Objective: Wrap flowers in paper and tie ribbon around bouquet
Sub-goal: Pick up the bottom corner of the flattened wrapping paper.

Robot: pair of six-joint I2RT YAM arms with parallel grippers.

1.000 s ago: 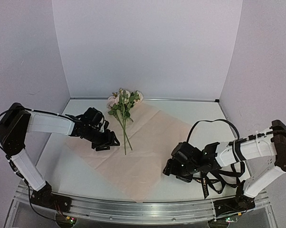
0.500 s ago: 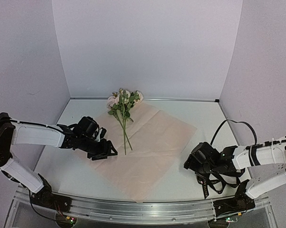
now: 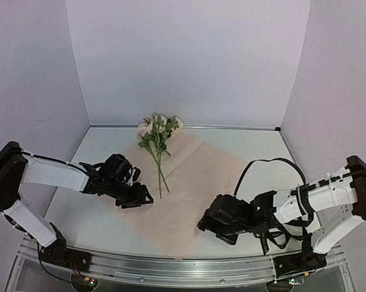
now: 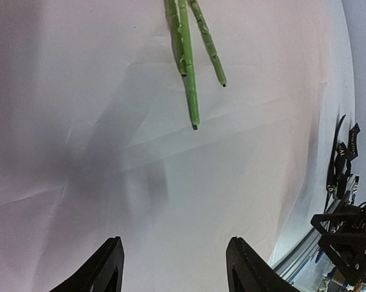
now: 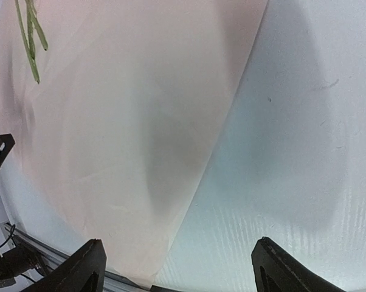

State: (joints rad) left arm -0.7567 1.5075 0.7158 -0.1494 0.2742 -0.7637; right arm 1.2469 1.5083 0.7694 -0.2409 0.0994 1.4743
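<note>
- The flowers (image 3: 159,130) lie at 12 o'clock on the paper (image 3: 195,182), stems toward 6; wrapping looks unstarted.
- Left gripper (image 3: 141,198) at 9 o'clock, right gripper (image 3: 207,224) at 5: both spread, empty.
- Next, likely: pinch a paper edge and fold it over the stems.

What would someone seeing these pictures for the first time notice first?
First, the pale pink flowers lying at the far end of a big pink paper sheet, their stems pointing toward the robot. Then the two arms low over the table: the left arm beside the stems and the right arm at the sheet's near right edge, both with jaws open and empty.
</note>
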